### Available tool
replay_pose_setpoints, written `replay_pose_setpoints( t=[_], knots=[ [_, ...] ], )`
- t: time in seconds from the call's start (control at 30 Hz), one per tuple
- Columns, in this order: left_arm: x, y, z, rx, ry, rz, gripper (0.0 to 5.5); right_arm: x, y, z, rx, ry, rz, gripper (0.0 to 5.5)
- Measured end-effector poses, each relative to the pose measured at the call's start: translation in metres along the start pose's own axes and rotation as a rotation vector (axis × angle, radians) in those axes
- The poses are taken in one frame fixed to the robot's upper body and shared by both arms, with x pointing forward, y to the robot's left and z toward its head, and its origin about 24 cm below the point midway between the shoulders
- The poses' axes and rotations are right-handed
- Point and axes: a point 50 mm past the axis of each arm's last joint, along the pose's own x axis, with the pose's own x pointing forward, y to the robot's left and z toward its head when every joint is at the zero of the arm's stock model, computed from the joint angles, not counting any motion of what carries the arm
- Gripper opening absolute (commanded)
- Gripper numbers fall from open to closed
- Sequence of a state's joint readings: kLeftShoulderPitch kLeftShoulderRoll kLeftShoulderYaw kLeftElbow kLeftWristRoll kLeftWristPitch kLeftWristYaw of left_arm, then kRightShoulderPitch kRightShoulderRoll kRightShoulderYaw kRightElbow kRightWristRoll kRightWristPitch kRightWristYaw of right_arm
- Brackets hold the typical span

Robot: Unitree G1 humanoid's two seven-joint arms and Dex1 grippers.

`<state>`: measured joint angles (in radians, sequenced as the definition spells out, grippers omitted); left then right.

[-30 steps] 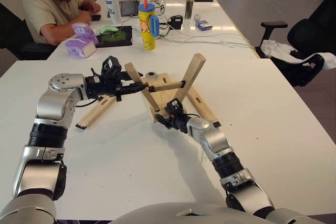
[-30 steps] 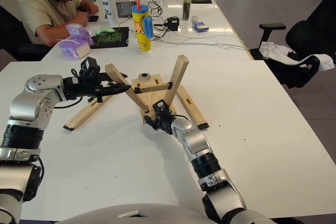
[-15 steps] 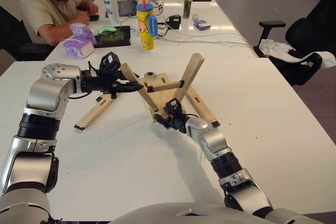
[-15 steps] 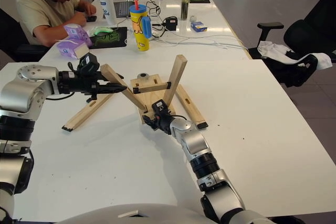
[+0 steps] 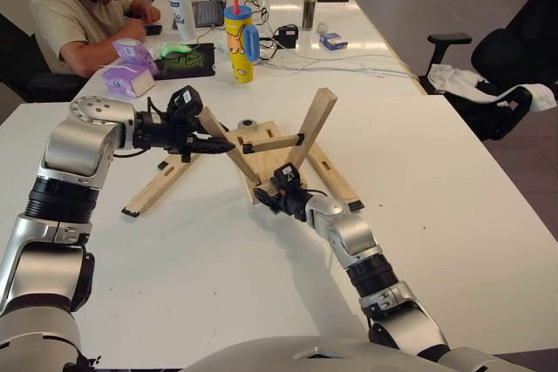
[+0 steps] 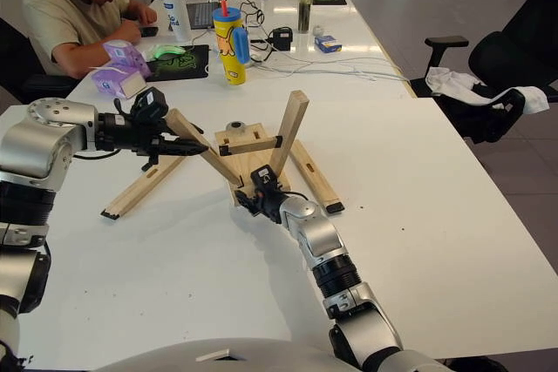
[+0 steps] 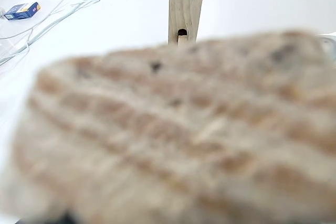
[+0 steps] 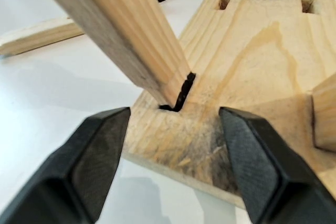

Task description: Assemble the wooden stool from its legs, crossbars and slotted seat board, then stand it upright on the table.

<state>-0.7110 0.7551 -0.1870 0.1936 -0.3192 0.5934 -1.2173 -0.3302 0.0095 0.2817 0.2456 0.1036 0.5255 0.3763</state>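
Left elbow has swung out toward 9 o'clock, but the left gripper (image 5: 212,142) stays clamped on the leaning pale wooden leg (image 5: 240,163), which barely budged. The right gripper (image 8: 174,113) is part open and empty, straddling the 7 o'clock corner of the flat slotted wooden seat board (image 8: 252,51) on the white table (image 5: 436,180) (the leg's foot is in its slot, not fully home, we reckon). So we're still seating legs.

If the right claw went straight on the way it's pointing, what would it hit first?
Probably the near edge of the seat board, where the tilted leg sits in its slot. The right gripper has its fingers open on either side of that corner. Exact depth is hard to judge.
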Motion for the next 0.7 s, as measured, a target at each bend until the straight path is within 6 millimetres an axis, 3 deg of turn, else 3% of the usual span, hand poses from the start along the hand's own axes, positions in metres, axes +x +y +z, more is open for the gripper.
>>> replay_pose_setpoints(
  t=[0.7],
  knots=[
    [0.024,-0.007,-0.009,0.081,-0.121,0.018,2.02,0.000,-0.002,0.000,-0.001,0.002,-0.002,3.13]
  ],
)
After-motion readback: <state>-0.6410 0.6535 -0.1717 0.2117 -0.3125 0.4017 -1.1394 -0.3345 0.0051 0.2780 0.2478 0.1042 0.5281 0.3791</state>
